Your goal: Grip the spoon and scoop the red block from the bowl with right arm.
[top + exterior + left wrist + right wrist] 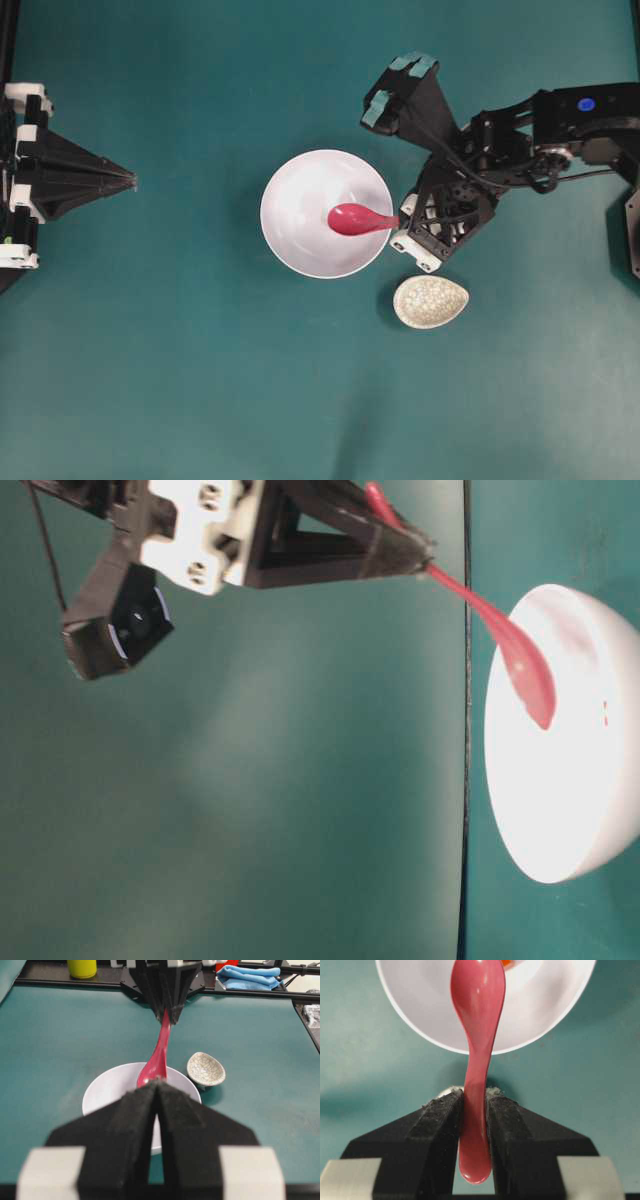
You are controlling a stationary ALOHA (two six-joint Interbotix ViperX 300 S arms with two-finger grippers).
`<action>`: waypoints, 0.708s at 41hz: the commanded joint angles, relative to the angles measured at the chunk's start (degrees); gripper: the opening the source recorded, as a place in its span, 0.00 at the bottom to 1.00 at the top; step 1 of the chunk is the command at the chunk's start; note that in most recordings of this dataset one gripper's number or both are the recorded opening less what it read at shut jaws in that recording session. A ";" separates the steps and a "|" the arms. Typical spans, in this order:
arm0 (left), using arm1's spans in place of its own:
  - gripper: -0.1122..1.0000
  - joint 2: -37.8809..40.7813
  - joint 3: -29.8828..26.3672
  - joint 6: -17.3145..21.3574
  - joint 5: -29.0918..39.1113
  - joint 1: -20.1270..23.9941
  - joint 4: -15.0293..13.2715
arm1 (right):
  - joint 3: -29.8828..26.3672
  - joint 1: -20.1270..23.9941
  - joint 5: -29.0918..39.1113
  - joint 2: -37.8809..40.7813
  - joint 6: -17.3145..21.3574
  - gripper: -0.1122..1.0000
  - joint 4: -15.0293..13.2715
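A: We see the spoon (360, 219) clamped by its handle in the right end effector (474, 1110), the two black fingers (437, 1125) pressed on either side of it. Which way does it lie?

B: In the overhead view its long axis runs roughly level across the picture, the handle toward the right arm (520, 140) and the scoop over the inside of the bowl (290, 215), right of the bowl's centre. From table level we see it tilted, scoop end lowest, inside the rim.

A: And the red block (506, 963)?

B: In the right wrist view we catch a small orange-red bit in the bowl just beyond the scoop's tip, at the top edge. Whether the spoon touches it, we cannot tell.

A: What lies around the bowl?

B: One speckled dish (431, 302) sits on the bench (200, 380) just beside the bowl, below and to the right of it overhead, near the right arm. The left end effector (158, 1110) is well apart to the bowl's left, its fingers pressed together on nothing.

A: So we count one spoon, one bowl, one block, one small dish, two arms.
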 commanded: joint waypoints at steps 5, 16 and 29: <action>0.10 0.44 -1.14 0.26 -0.26 -0.18 0.18 | -1.67 -0.09 1.05 1.67 -0.26 0.31 -0.35; 0.10 0.44 -1.14 0.88 -0.35 -0.18 0.18 | -3.96 -0.09 3.60 4.13 -1.41 0.31 -0.44; 0.10 0.44 -1.14 1.05 -0.26 -0.18 0.18 | -8.96 -0.70 8.44 7.12 -2.37 0.30 -0.44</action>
